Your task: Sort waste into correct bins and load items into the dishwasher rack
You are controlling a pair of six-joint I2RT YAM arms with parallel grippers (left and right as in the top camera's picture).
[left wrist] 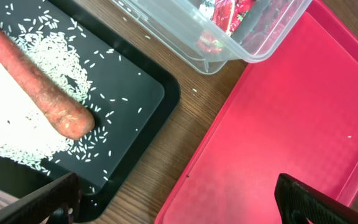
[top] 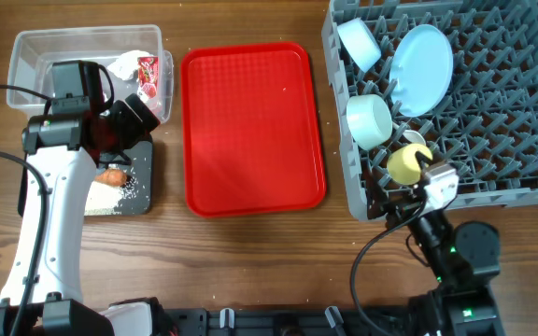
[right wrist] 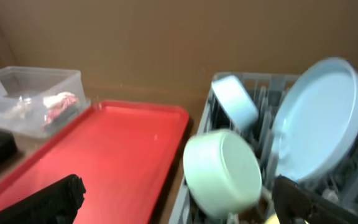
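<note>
The clear tub [top: 82, 51] holds the red-and-white wrapper [top: 146, 70] and crumpled white paper [top: 124, 63]. The black tray [top: 146, 191] holds the carrot [top: 113, 175] and rice grains [top: 134, 189]. My left gripper [top: 143, 114] hovers open and empty between these bins; its wrist view shows the carrot [left wrist: 42, 93], rice [left wrist: 17, 124], tub [left wrist: 241, 53], wrapper [left wrist: 229, 15] and open jaws [left wrist: 179, 205]. The grey rack [top: 502, 121] holds the pale blue plate [top: 421, 56], a bluish-white bowl [top: 358, 42], the mint bowl [top: 370, 119] and the yellow cup [top: 404, 163]. My right gripper [top: 402, 198] is open and empty at the rack's front left corner. I see no second bowl or brown lump.
The red serving tray [top: 250, 126] lies between the bins and the rack; it shows in the left wrist view [left wrist: 291, 124] and the right wrist view [right wrist: 104, 155]. The right wrist view also shows the mint bowl [right wrist: 222, 171], plate [right wrist: 319, 118] and tub [right wrist: 36, 93].
</note>
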